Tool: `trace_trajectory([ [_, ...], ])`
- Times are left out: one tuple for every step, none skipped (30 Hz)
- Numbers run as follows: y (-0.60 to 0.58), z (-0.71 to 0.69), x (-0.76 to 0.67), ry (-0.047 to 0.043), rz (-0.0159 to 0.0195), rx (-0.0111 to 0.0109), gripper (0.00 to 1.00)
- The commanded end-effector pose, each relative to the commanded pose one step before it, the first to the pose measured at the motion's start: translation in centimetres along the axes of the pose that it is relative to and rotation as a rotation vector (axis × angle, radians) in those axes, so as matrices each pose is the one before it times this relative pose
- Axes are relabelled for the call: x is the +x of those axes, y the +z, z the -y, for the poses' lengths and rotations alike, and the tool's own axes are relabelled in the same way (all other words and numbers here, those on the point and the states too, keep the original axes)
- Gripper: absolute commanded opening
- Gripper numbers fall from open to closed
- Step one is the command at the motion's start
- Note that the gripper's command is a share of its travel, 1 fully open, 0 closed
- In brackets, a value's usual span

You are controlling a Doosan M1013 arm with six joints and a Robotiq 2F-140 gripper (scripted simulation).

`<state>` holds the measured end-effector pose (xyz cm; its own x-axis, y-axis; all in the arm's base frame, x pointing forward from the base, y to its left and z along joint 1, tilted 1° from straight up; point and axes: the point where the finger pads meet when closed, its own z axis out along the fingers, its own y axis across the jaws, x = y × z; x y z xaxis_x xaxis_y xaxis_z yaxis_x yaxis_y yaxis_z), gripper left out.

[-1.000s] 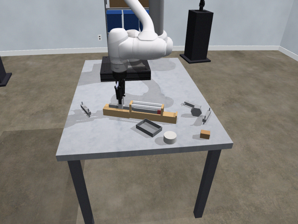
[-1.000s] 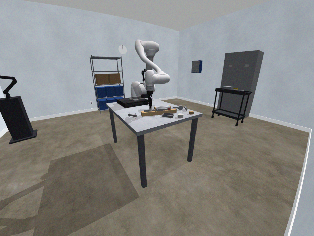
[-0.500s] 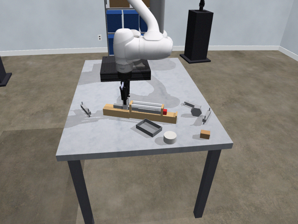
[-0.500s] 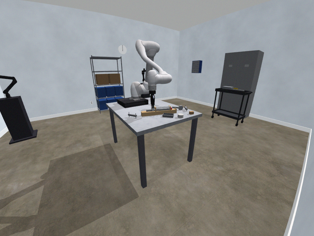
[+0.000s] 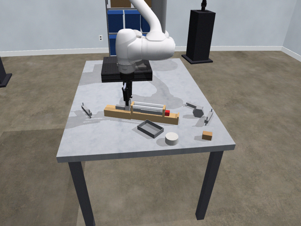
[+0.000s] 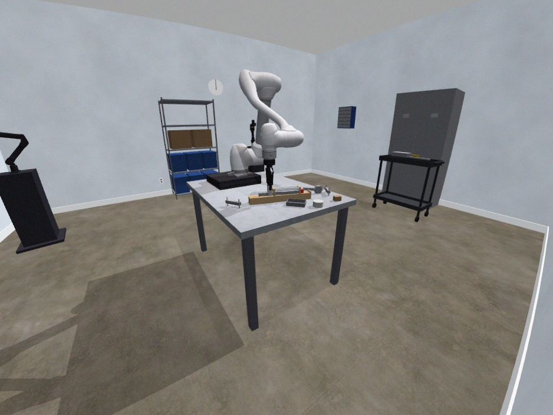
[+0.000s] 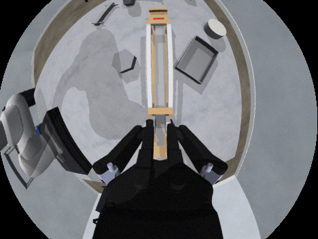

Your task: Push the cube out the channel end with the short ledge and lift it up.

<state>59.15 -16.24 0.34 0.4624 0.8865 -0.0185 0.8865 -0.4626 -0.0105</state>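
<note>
A wooden channel (image 5: 141, 114) lies across the middle of the table, its middle stretch covered by a clear roof (image 5: 148, 107). The red cube (image 5: 167, 112) sits just outside the roof's right end, on the short ledge before the raised lip (image 5: 176, 117). It also shows in the wrist view (image 7: 159, 20). My gripper (image 5: 126, 100) points down at the left mouth of the roof, outside it. It is shut on a grey push rod (image 5: 120, 107), which lies in the channel and runs under the roof (image 7: 160, 96).
A grey open tray (image 5: 150, 128), a white cylinder (image 5: 171, 138) and a tan block (image 5: 207, 135) lie in front of the channel. A grey hexagonal piece (image 5: 198, 112) and other grey rods (image 5: 208, 117) (image 5: 86, 110) lie at the sides. The black robot base (image 5: 126, 70) stands behind.
</note>
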Motion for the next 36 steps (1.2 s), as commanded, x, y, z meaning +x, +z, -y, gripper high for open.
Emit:
trace_trajectory([
  [-0.011, 0.0, 0.006, -0.00003, -0.00022, -0.00008, 0.0],
  [0.0, 0.0, 0.0, 0.0, 0.0, 0.0, 0.0],
  [0.0, 0.0, 0.0, 0.0, 0.0, 0.0, 0.0],
  [0.0, 0.0, 0.0, 0.0, 0.0, 0.0, 0.0],
  [0.0, 0.0, 0.0, 0.0, 0.0, 0.0, 0.0],
  [0.0, 0.0, 0.0, 0.0, 0.0, 0.0, 0.0],
  [0.0, 0.0, 0.0, 0.0, 0.0, 0.0, 0.0],
  [0.0, 0.0, 0.0, 0.0, 0.0, 0.0, 0.0],
  [0.0, 0.0, 0.0, 0.0, 0.0, 0.0, 0.0],
  [0.0, 0.0, 0.0, 0.0, 0.0, 0.0, 0.0],
  [0.0, 0.0, 0.0, 0.0, 0.0, 0.0, 0.0],
  [0.0, 0.0, 0.0, 0.0, 0.0, 0.0, 0.0],
  [0.0, 0.0, 0.0, 0.0, 0.0, 0.0, 0.0],
  [0.0, 0.0, 0.0, 0.0, 0.0, 0.0, 0.0],
  [0.0, 0.0, 0.0, 0.0, 0.0, 0.0, 0.0],
  [0.0, 0.0, 0.0, 0.0, 0.0, 0.0, 0.0],
  [0.0, 0.0, 0.0, 0.0, 0.0, 0.0, 0.0],
  [0.0, 0.0, 0.0, 0.0, 0.0, 0.0, 0.0],
  [0.0, 0.0, 0.0, 0.0, 0.0, 0.0, 0.0],
  [0.0, 0.0, 0.0, 0.0, 0.0, 0.0, 0.0],
  [0.0, 0.0, 0.0, 0.0, 0.0, 0.0, 0.0],
  [0.0, 0.0, 0.0, 0.0, 0.0, 0.0, 0.0],
  [0.0, 0.0, 0.0, 0.0, 0.0, 0.0, 0.0],
  [0.0, 0.0, 0.0, 0.0, 0.0, 0.0, 0.0],
  [0.0, 0.0, 0.0, 0.0, 0.0, 0.0, 0.0],
  [0.0, 0.0, 0.0, 0.0, 0.0, 0.0, 0.0],
  [0.0, 0.0, 0.0, 0.0, 0.0, 0.0, 0.0],
  [0.0, 0.0, 0.0, 0.0, 0.0, 0.0, 0.0],
  [0.0, 0.0, 0.0, 0.0, 0.0, 0.0, 0.0],
  [0.0, 0.0, 0.0, 0.0, 0.0, 0.0, 0.0],
  [0.0, 0.0, 0.0, 0.0, 0.0, 0.0, 0.0],
  [0.0, 0.0, 0.0, 0.0, 0.0, 0.0, 0.0],
  [0.0, 0.0, 0.0, 0.0, 0.0, 0.0, 0.23],
  [0.0, 0.0, 0.0, 0.0, 0.0, 0.0, 0.23],
  [0.0, 0.0, 0.0, 0.0, 0.0, 0.0, 0.23],
  [0.0, 0.0, 0.0, 0.0, 0.0, 0.0, 0.23],
])
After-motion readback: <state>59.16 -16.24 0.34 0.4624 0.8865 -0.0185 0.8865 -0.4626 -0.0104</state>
